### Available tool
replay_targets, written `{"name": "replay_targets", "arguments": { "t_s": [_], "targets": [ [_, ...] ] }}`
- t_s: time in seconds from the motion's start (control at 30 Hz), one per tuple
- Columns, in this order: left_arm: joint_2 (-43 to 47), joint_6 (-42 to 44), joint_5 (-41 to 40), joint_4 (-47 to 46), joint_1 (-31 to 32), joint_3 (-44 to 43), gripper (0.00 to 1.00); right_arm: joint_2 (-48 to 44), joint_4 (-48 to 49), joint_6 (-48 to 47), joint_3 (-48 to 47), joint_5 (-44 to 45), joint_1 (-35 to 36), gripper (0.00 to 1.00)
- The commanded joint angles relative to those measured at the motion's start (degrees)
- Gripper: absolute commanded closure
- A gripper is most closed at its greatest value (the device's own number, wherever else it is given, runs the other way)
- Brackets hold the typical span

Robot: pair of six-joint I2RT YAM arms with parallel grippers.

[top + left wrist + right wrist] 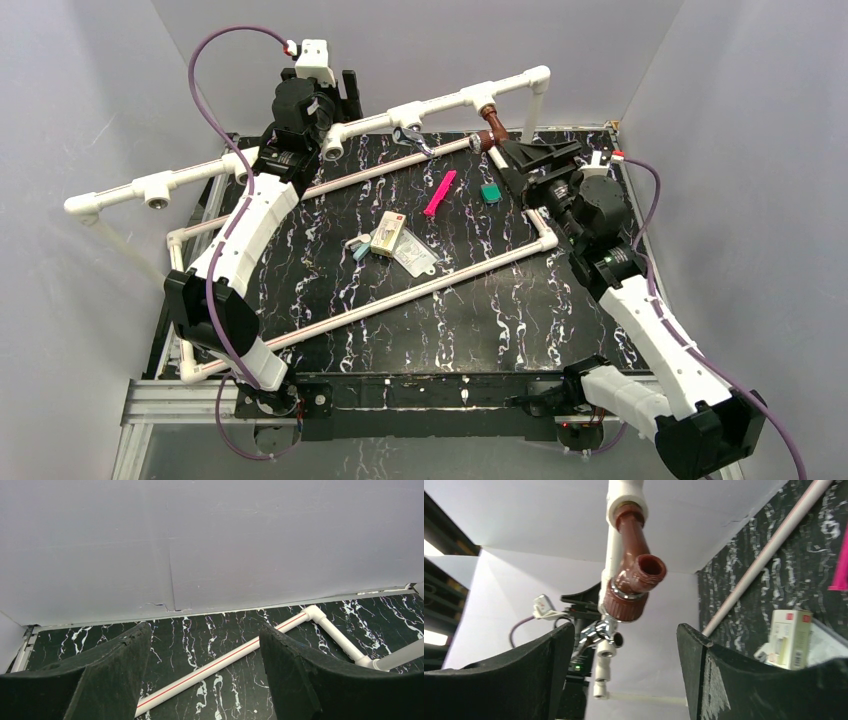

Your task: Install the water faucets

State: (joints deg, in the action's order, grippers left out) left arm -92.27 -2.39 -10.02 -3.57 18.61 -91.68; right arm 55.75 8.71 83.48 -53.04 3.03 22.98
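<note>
Right gripper (pixel 625 630) had jaws spread, empty — brown faucet (pixel 631 580) at its 12 o'clock, axis 12–6; left gripper (pixel 205 629), also spread, sat farther off.

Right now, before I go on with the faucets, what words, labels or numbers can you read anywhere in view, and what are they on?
No text can be read in any view.
small cream box: a red mark and dark print, too small and blurred to read.
clear packet beside the box: no legible print.
brown faucet: no marking visible.
white pipe: only a red stripe, no lettering.
</note>
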Motion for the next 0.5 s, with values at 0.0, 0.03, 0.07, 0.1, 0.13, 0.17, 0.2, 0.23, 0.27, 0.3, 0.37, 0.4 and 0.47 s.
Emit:
{"name": "replay_targets", "arguments": {
  "t_s": [0.0,0.03,0.07,0.1,0.13,0.17,0.2,0.23,0.27,0.3,0.37,0.4,0.47],
  "targets": [
    [-1.7,1.0,0.5,13.5,0.3,4.1,0.23,-1.8,-7.1,-11.8,-1.9,1.3,-0.4,0.19],
    [-1.7,1.0,0.6,13.5,0.3,4.1,0.23,-2.1,-7.8,-14.3,-2.2,2.0,-0.4,0.2],
    [-1.7,1.0,0.6,13.5,0.3,4.0,0.23,-2.6,-8.4,-17.3,-2.4,2.8,-0.4,0.21],
    [-1.7,1.0,0.6,13.6,0.3,4.0,0.23,-3.1,-8.6,-19.9,-2.6,3.9,-0.4,0.21],
    [-1.7,0.9,0.6,13.6,0.3,4.1,0.23,-3.6,-8.6,-23.0,-2.7,5.0,-0.4,0.22],
    [-1.7,1.0,0.6,13.6,0.3,4.1,0.23,-4.3,-8.6,-26.5,-2.8,6.0,-0.4,0.22],
    [-1.7,1.0,0.5,13.6,0.3,4.2,0.24,-4.7,-8.6,-30.0,-3.0,6.9,-0.4,0.22],
    [-1.7,1.0,0.5,13.5,0.3,4.3,0.23,-5.0,-8.6,-35.1,-3.4,8.1,-0.4,0.22],
    [-1.8,1.0,0.6,13.5,0.3,4.3,0.23,-5.1,-8.6,-39.3,-3.8,8.5,-0.4,0.22],
    [-1.8,1.0,0.6,13.5,0.3,4.2,0.23,-5.2,-8.3,-42.3,-4.2,8.6,-0.4,0.2],
    [-1.9,1.0,0.6,13.5,0.3,4.3,0.23,-5.1,-7.0,-53.1,-4.5,7.4,-0.4,0.19],
    [-2.0,1.1,0.6,13.5,0.3,4.2,0.23,-5.0,-6.2,-58.0,-4.5,6.6,-0.4,0.18],
    [-2.1,1.0,0.5,13.5,0.3,4.1,0.23,-5.0,-5.1,-66.9,-3.9,5.3,-0.4,0.16]
  ]
}}
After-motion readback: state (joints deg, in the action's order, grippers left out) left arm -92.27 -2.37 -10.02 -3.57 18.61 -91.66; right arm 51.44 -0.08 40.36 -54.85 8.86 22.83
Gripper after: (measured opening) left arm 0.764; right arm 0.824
